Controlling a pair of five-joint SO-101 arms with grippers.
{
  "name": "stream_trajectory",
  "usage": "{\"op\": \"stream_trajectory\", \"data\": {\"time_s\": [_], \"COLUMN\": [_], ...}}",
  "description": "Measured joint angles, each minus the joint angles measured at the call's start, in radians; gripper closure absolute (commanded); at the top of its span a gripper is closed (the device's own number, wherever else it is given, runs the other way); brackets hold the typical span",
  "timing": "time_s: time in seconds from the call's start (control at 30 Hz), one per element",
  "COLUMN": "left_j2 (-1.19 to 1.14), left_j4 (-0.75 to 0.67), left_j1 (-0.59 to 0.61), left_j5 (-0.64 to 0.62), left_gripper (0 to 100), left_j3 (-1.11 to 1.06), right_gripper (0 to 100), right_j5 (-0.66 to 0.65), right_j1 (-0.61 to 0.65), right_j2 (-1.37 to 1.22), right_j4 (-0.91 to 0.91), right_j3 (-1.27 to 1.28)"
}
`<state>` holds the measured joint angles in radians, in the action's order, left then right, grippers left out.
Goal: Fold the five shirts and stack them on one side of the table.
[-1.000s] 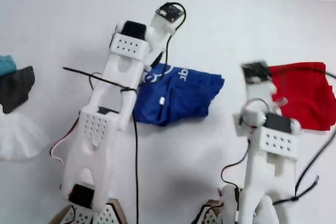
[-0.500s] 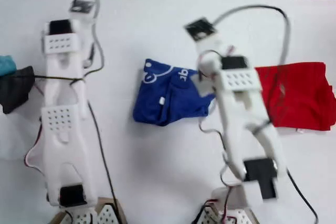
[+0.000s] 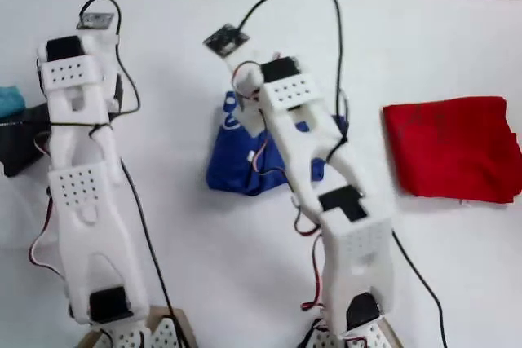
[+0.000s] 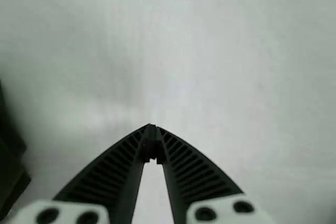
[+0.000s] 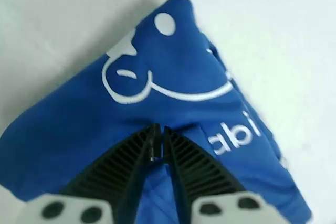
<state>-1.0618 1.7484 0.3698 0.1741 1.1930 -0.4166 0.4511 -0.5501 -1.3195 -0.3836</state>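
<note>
A crumpled blue shirt (image 3: 232, 170) with white print lies at the middle of the table. My right gripper (image 5: 156, 141) is shut, its tips above the blue shirt (image 5: 79, 124) near the print; no fabric shows between the fingers. The right arm (image 3: 298, 120) stretches across that shirt. A folded red shirt (image 3: 453, 148) lies flat at the right side. My left gripper (image 4: 151, 132) is shut over bare white table, with nothing in it. The left arm (image 3: 77, 120) stands at the table's left side.
A black shirt (image 3: 20, 140) and a teal one (image 3: 8, 102) lie bunched at the table's left edge, close beside the left arm; the black shirt (image 4: 8, 166) also shows beside my left gripper. Cables trail from both arms. Bare table lies between the blue and red shirts.
The left arm swung away from the blue shirt to the table's left side. The right arm moved from the red shirt over to the blue shirt, leaving the red shirt uncovered.
</note>
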Motion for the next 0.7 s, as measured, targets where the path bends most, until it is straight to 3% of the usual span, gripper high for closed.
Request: {"op": "stream_trajectory", "data": {"time_s": [0.27,0.53,0.7], "left_j2": [0.0,0.0,0.0], "left_j4": [0.0,0.002,0.002], "left_j1": [0.0,0.0,0.0], "left_j5": [0.0,0.0,0.0], "left_gripper": [97,97,97], "left_j3": [0.0,0.003,0.003], "right_gripper": [97.8,97.8,97.8], "right_j5": [0.0,0.0,-0.094], "right_j1": [-0.006,-0.1,-0.13], "right_j2": [-0.094,-0.094,-0.089], "right_j4": [-0.026,-0.141,-0.267], "right_j3": [-0.035,-0.038,-0.038]}}
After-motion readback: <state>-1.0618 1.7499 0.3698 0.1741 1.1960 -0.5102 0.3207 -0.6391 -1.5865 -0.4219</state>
